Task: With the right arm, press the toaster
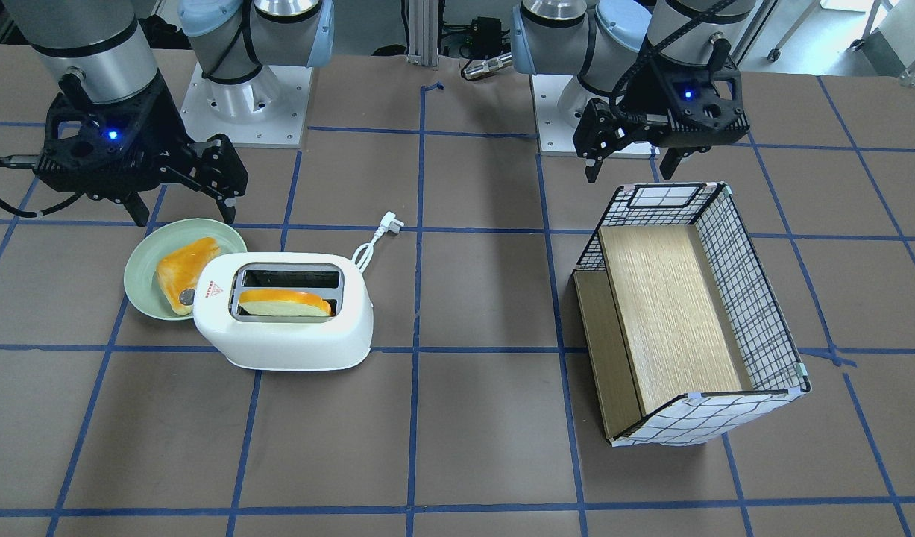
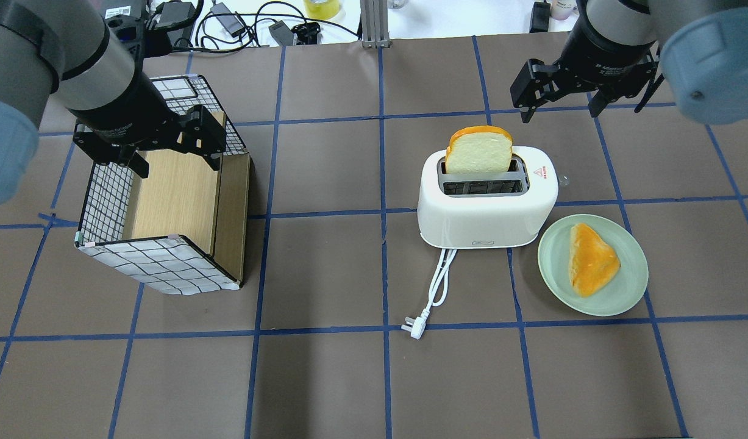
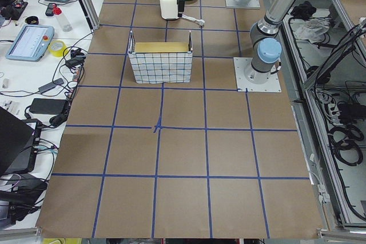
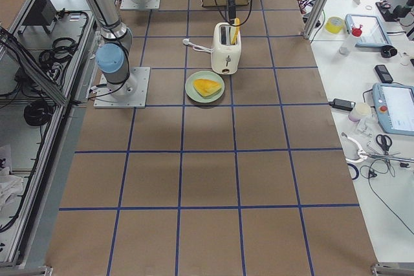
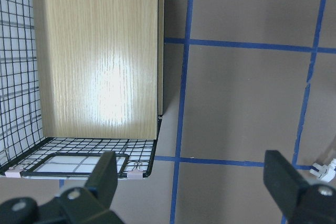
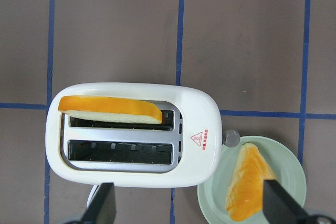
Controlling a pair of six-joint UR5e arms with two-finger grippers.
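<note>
The white two-slot toaster (image 2: 486,207) stands on the table right of centre, with a bread slice (image 2: 478,149) upright in its far slot. Its grey lever knob (image 6: 231,138) sticks out at the end beside the plate. The right wrist view looks straight down on the toaster (image 6: 131,135). My right gripper (image 2: 559,110) is open and empty, hovering above and beyond the toaster's lever end without touching it. It also shows in the front view (image 1: 181,201). My left gripper (image 2: 177,164) is open and empty over the basket.
A pale green plate (image 2: 630,286) with a piece of toast (image 2: 590,259) lies beside the toaster's lever end. The white cord and plug (image 2: 414,326) trail toward the robot. A wire basket (image 2: 160,262) with wooden boards inside stands on the left.
</note>
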